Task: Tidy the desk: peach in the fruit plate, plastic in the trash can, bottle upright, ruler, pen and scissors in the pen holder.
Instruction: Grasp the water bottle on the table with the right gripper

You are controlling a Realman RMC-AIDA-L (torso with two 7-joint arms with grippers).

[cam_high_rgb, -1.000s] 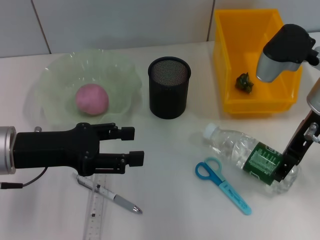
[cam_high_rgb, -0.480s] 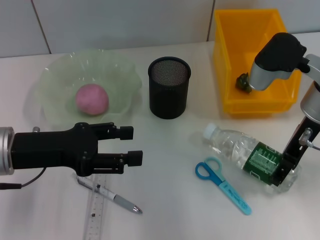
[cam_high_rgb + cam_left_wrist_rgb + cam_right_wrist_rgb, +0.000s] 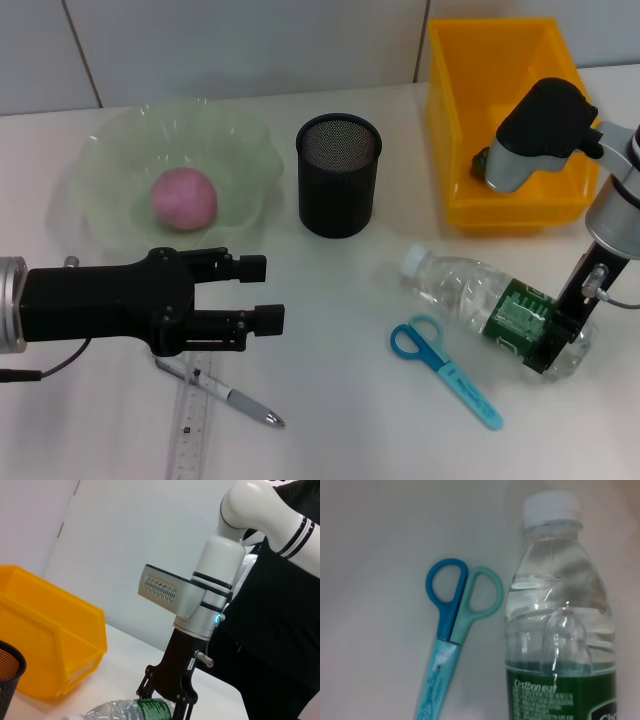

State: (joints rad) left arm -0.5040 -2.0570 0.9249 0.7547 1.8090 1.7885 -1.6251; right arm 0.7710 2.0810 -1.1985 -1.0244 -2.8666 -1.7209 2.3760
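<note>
Nearest, at the lower left of the head view, the ruler and pen lie crossed on the tabletop, just beneath the left hand, which hovers with fingers apart and nothing in it. At lower right the scissors rest beside the lying bottle. The right hand is clamped on the bottle's green-labelled lower end, so standing it upright looks like the step in hand; that calls for lifting and swinging the capped end up. Farther back, the pen holder stands empty, the peach sits in the fruit plate, and something dark, likely the plastic, lies in the yellow bin.
</note>
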